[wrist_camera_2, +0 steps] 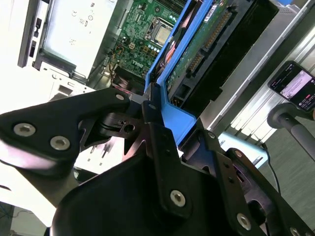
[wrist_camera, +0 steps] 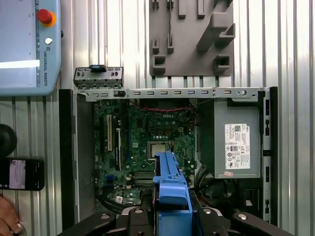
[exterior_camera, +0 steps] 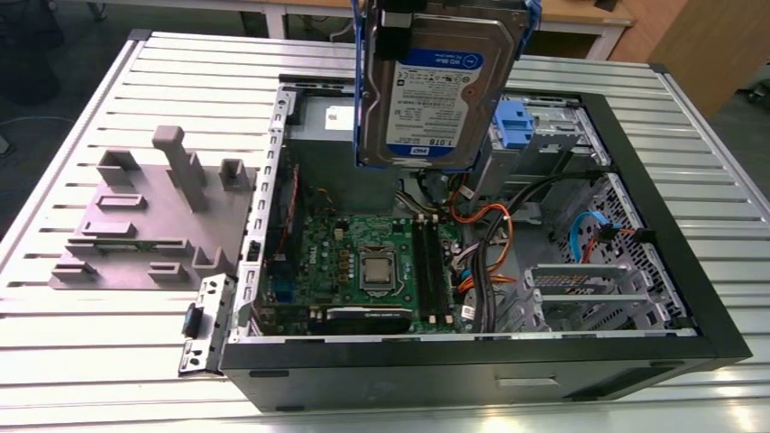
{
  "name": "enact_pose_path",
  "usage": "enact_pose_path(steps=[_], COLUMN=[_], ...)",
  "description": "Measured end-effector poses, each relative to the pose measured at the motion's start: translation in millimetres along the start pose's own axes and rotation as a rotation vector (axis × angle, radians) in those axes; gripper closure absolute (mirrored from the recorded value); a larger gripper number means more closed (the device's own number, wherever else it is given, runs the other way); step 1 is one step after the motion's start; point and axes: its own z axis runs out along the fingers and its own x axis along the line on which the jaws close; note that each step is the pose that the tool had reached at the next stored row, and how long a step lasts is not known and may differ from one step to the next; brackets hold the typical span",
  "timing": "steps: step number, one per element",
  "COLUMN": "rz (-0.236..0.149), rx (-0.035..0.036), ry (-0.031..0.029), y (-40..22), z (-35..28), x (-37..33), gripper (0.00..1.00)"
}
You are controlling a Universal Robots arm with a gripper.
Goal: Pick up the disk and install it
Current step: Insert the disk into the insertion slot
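The claw [wrist_camera_2: 160, 115] is closed on the disk [exterior_camera: 439, 90], seemingly by one thin edge alone, so it could slip onto the motherboard [exterior_camera: 361, 262] below it.

Exterior view: high up, angled down over counter [exterior_camera: 72, 361] at open PC case [exterior_camera: 481, 370]; mid range, w/ disk [exterior_camera: 439, 90] hanging close to lens. First wrist view: straight down past gripper [wrist_camera: 171, 200] into case interior. Second wrist view: v. close, tilted, sighting along gripper links. All 3 share motherboard [exterior_camera: 361, 262]; exterior + first wrist also share grey fixture [exterior_camera: 144, 216].
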Motion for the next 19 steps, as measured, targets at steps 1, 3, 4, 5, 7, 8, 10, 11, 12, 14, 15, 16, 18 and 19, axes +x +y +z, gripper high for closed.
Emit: enact_pose_path(steps=[1, 3, 4, 5, 7, 8, 10, 11, 12, 14, 15, 16, 18, 19], rz=[0.000, 0.000, 0.000, 0.000, 0.000, 0.000, 0.000, 0.000, 0.000, 0.000, 0.000, 0.000, 0.000, 0.000], rx=[-0.0001, 0.0000, 0.0000, 0.0000, 0.0000, -0.0001, 0.0000, -0.0001, 0.0000, 0.0000, 0.0000, 0.0000, 0.0000, 0.0000], ry=[0.0002, 0.0000, 0.0001, 0.0001, 0.0000, 0.0001, 0.0001, 0.0001, 0.0001, 0.0002, 0.0000, 0.0000, 0.0003, 0.0003], y=[0.0, 0.0, 0.0, 0.0, 0.0, 0.0, 0.0, 0.0, -0.1, -0.2, -0.2, -0.2, -0.4, -0.5], z=[-0.1, 0.0, 0.0, 0.0, 0.0, -0.1, 0.0, -0.1, 0.0, 0.0, 0.0, 0.0, 0.0, 0.1], x=[0.1, 0.1, 0.2, 0.2, 0.2, 0.2, 0.4, 0.7, 1.4, 3.4, 4.7, 6.1, 9.0, 10.9], gripper=[0.64, 0.64, 0.64, 0.64, 0.64, 0.64, 0.64, 0.64, 0.64, 0.64, 0.64, 0.64, 0.64, 0.64])
